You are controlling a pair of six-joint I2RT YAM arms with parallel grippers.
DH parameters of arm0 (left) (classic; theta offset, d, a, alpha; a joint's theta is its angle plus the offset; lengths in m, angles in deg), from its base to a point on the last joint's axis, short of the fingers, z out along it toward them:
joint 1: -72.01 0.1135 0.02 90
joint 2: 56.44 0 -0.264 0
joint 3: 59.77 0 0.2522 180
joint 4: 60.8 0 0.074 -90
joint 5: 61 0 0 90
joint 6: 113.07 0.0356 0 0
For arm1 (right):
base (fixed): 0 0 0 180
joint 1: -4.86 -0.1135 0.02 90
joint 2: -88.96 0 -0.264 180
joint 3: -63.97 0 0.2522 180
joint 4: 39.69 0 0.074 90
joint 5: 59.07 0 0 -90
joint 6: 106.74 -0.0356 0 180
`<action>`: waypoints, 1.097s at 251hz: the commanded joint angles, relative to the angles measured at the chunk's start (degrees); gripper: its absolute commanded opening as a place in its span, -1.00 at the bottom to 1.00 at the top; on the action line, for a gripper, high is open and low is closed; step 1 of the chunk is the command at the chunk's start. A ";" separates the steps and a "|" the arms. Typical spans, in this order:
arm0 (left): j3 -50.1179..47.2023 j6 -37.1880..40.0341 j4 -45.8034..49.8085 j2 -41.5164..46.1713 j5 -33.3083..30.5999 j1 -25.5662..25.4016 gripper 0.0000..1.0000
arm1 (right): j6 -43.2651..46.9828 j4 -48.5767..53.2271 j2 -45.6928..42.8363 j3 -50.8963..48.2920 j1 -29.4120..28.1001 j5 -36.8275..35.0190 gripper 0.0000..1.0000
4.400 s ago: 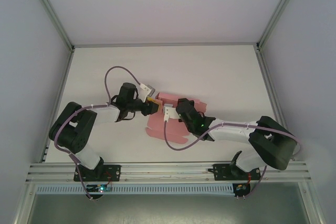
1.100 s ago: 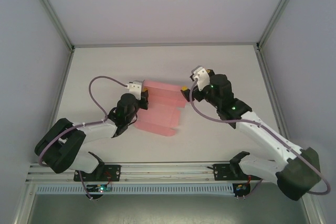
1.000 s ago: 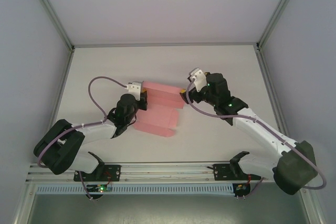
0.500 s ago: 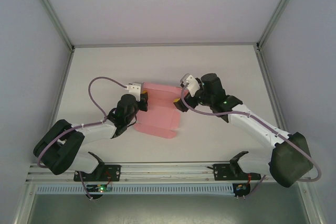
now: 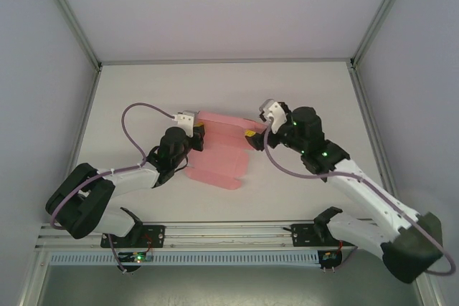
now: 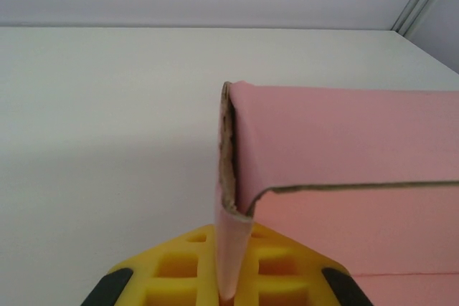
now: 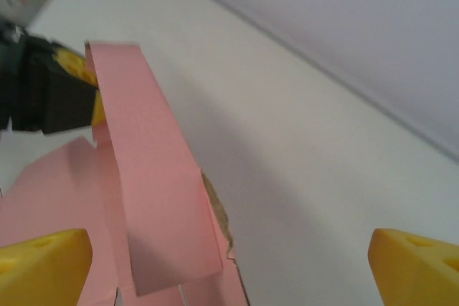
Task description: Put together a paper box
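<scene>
**Top external.** The paper box (image 5: 219,152) is seen near the middle of the table (image 5: 308,91) as a creased pink sheet, with most of it lying flat. The strip along its 12 o'clock edge is raised. The left gripper (image 5: 195,134) is set at the sheet's 10 o'clock corner and is clamped on that strip. The right gripper (image 5: 252,136) is stationed at the 2 o'clock corner, jaws spread wide, with nothing held.

**Left wrist.** The paper box (image 6: 344,148) is shown pinched edge-on in the left gripper (image 6: 228,277), and a wall is stood up and bent over toward 3 o'clock.

**Right wrist.** The raised strip of the paper box (image 7: 154,177) is seen running away toward 11 o'clock, where the left gripper (image 7: 68,98) is fixed to it. The right gripper (image 7: 229,263) is held wide, its pads to either side of the strip's near end and apart from it.

Progress is judged early – one wall is lifted, while the other walls, flaps and closure are not yet formed.

Against the frame of half a second ago, the right gripper has been drawn slightly off the sheet toward 2 o'clock – the left grip is unchanged.
</scene>
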 commanded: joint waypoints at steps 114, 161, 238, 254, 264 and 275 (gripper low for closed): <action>0.62 -1.44 -0.82 1.73 1.67 0.48 -1.00 | -2.02 -2.61 14.66 5.95 0.78 0.77 0.96; 0.99 -2.13 -1.36 0.72 3.01 0.45 -1.00 | -11.96 -19.21 19.48 4.85 -1.53 -5.47 0.97; 1.54 -4.88 -0.47 0.02 -2.73 0.44 -1.00 | -14.23 -23.44 17.68 1.26 -4.13 -15.79 0.97; 1.92 -5.10 0.71 0.60 -4.94 0.50 -1.00 | -13.39 -19.42 15.10 0.58 -4.13 -16.54 0.97; 2.17 -5.08 1.46 0.94 -5.78 0.48 -1.00 | -13.44 -17.21 13.12 -0.19 -4.13 -16.93 0.96; 2.28 -5.21 1.95 1.51 -6.67 0.49 -1.00 | -13.26 -14.75 10.90 -1.03 -4.13 -16.49 0.96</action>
